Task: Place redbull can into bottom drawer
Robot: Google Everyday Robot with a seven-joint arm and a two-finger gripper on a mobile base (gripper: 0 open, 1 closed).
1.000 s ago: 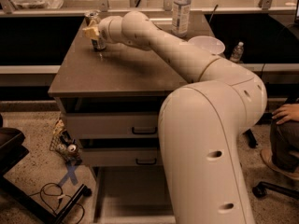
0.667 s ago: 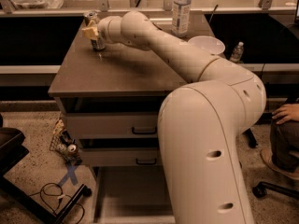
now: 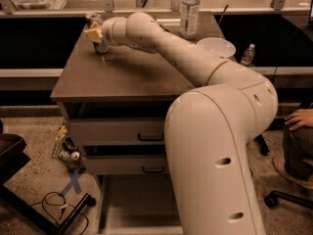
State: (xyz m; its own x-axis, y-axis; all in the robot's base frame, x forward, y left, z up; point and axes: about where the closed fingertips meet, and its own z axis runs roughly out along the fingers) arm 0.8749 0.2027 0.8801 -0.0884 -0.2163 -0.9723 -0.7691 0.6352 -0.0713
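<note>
My tool (image 3: pixel 94 34) is in the upper left of the frame, right against the can (image 3: pixel 101 48), which stands at the far left corner of the tabletop (image 3: pixel 122 77). Whether I'm clamped on it or merely around it, I cannot tell from here. That's the worry: lift with a loose hold and the slim can tips or slides off the edge just beside it. Then it's a long way down to the drawer (image 3: pixel 134 202), pulled out at the bottom of the frame, half hidden behind my own arm. Swing carelessly and my elbow clips the bottle (image 3: pixel 189 9) or the bowl (image 3: pixel 216 47). Release too high and the can topples.
</note>
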